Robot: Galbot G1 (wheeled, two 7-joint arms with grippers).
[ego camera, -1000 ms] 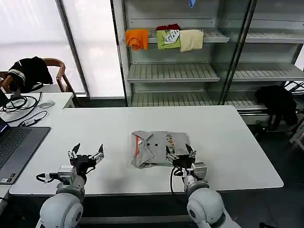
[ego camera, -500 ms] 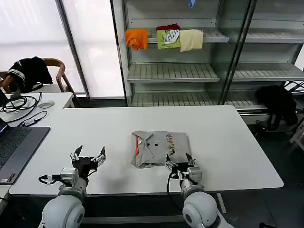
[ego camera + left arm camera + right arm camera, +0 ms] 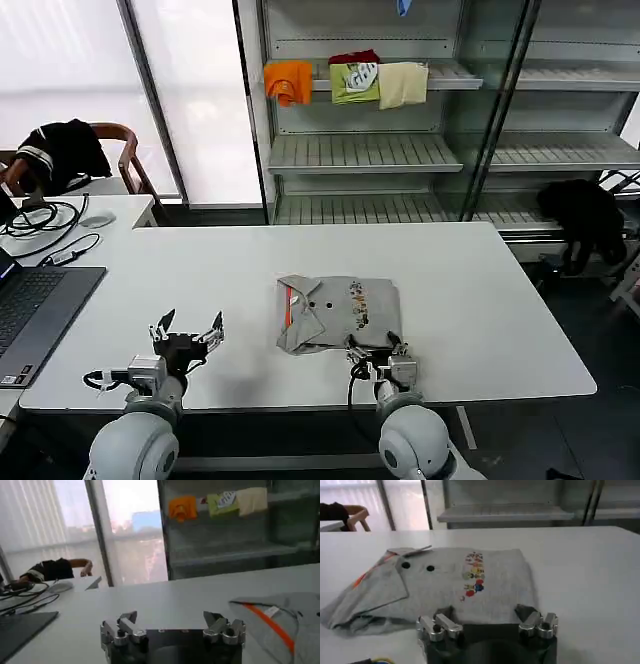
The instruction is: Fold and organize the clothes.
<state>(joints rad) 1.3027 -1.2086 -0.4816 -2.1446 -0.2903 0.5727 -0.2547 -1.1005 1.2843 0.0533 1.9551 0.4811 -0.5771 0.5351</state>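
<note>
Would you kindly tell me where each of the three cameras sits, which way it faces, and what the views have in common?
Head view: from the robot's head, forward and down at the white table; both arms show, left gripper and right gripper open.
Left wrist view: on the left arm, looking across the table toward the shelving; its own open fingers show.
Right wrist view: on the right arm, facing the folded grey shirt just ahead.
Shared: all three show the shirt; the head and left wrist views share the shelf garments.
</note>
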